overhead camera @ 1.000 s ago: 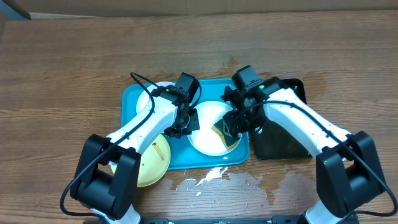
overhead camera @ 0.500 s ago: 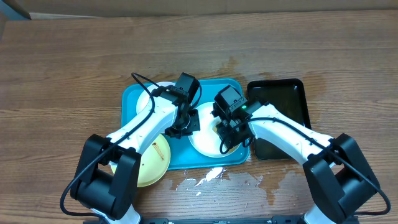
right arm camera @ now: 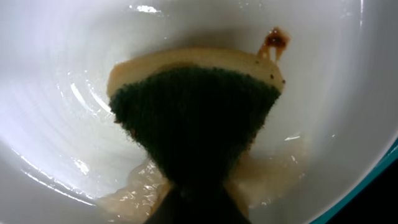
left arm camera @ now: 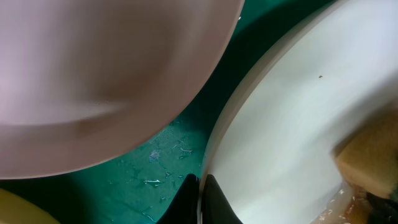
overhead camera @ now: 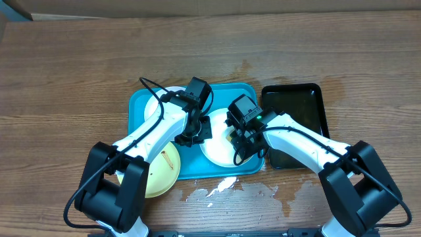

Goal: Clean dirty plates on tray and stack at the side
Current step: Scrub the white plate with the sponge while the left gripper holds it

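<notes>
Turquoise plastic frames your wash station: on the tray [overhead camera: 230, 90], a pale yellow plate [overhead camera: 161, 172] overhangs the near-left rim, apparently awaiting its turn. Your left gripper [overhead camera: 195, 133] pinches the left edge of the centre white plate [overhead camera: 216, 150], likely to steady it. Your right gripper [overhead camera: 244, 143], clamped on a green-faced sponge [right arm camera: 193, 115], presses it down beside a brown smear [right arm camera: 273, 38]. A black tray [overhead camera: 299, 108] sits just right.

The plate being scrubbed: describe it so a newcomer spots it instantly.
Find the big turquoise tray. In its right half lies a white plate. Unlike the other white plate and the yellow one, it has a sponge pressed on it by the right gripper.
</notes>
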Tool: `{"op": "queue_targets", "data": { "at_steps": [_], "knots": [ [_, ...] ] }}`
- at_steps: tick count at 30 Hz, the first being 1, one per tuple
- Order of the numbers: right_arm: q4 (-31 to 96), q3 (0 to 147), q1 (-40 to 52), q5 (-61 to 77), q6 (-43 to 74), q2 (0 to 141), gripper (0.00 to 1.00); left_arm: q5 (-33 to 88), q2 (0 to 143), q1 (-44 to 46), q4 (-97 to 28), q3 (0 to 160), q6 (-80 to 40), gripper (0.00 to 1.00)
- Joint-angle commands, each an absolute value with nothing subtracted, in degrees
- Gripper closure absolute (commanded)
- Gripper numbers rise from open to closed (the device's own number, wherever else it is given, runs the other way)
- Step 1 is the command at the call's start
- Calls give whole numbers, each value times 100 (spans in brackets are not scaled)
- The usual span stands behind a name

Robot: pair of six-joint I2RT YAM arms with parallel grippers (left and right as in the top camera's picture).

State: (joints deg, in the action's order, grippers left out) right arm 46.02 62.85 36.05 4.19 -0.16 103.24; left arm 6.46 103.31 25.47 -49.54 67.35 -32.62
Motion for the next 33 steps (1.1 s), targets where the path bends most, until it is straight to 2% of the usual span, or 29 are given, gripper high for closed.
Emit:
{"op": "queue_targets", "data": {
  "at_steps": [1, 20, 33],
  "knots": [
    [4506, 6208, 3627, 362, -25, 10191, 96, 652, 10414, 2543, -4952, 6831, -3166, 96],
    [3159, 5850, 3625, -193, -178, 10191, 96, 711, 10414, 2543, -5181, 6831, -2823, 96],
    [2952, 5848, 3546, -211, -652, 10193, 96, 711, 10414, 2543, -5212, 6831, -2823, 96]
  ]
}}
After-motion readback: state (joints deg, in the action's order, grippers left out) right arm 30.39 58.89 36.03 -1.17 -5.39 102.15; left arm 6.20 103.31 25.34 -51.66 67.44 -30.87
